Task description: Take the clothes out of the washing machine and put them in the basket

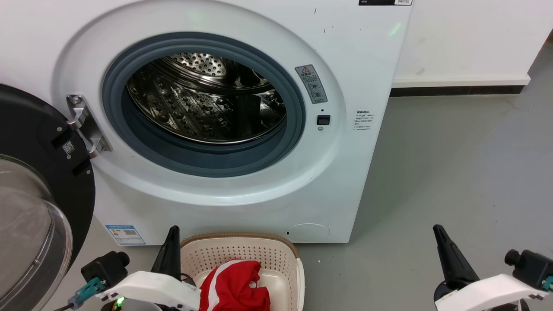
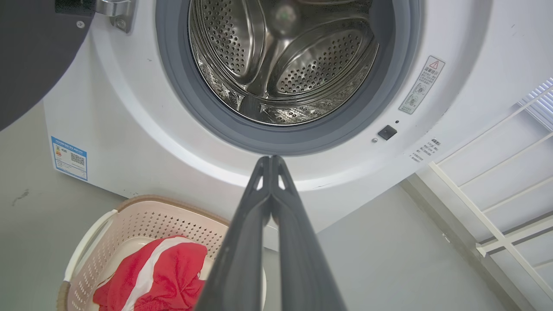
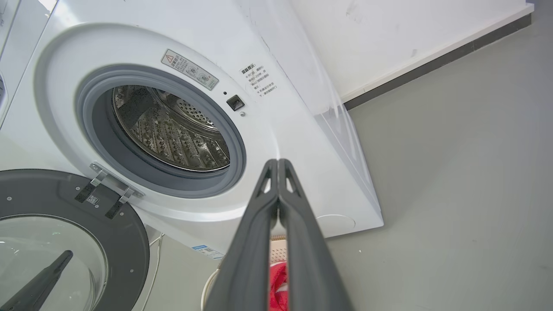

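On grey floor (image 1: pixel 453 172), clothes (image 1: pixel 235 287) in basket (image 1: pixel 242 252), washing machine (image 1: pixel 358 65) seemingly bare, left tool (image 2: pixel 271 160) and right tool (image 3: pixel 278 162) clenched empty: unloading likely done, recheck inside.

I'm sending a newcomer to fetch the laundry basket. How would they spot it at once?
Find the big white washing machine with its door swung open. On the grey floor right before it sits the basket: cream perforated plastic, brown rim, red clothes inside.
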Available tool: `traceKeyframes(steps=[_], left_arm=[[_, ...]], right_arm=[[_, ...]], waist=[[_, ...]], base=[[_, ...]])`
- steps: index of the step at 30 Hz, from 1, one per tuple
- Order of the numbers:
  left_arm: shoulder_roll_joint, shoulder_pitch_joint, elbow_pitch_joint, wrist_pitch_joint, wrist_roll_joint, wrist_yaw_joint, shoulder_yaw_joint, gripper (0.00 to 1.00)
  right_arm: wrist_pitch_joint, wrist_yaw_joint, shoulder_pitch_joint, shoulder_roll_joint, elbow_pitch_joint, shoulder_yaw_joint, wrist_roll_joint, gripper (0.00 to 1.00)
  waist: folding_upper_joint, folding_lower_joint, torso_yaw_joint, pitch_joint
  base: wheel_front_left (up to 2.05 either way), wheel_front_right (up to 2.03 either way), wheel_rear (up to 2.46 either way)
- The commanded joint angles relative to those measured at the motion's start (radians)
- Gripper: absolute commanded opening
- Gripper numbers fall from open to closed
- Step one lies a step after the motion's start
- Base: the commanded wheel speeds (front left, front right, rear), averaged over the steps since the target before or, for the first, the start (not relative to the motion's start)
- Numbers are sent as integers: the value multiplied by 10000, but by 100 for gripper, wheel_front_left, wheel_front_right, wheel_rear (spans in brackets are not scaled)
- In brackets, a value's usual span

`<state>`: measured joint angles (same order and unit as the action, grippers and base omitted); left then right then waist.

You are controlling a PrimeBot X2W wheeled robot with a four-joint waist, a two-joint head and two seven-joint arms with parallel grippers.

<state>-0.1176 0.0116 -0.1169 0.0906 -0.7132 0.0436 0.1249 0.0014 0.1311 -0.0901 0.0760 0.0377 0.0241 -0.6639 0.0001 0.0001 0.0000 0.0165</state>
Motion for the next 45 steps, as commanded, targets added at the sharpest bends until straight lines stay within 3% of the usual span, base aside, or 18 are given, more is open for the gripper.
traceKeyframes(steps=[1, 15, 45], left_arm=[[-24, -313, 66, -35, -335, -93, -81, 0], [32, -541, -221, -386, -2534, -491, -486, 0], [176, -888, -716, -1017, -5873, -1119, -1200, 0]], right_arm=[[23, 0, 327, 79, -46, -31, -387, 0], [140, -1, 733, 129, 445, -181, -2713, 0], [413, -2, 1375, 137, 1221, -512, -6226, 0]], waist=[[-1, -1, 0, -2], [-1, -1, 0, -37], [-1, -1, 0, -102]], base=[[0, 0, 0], [0, 0, 0], [0, 0, 0]])
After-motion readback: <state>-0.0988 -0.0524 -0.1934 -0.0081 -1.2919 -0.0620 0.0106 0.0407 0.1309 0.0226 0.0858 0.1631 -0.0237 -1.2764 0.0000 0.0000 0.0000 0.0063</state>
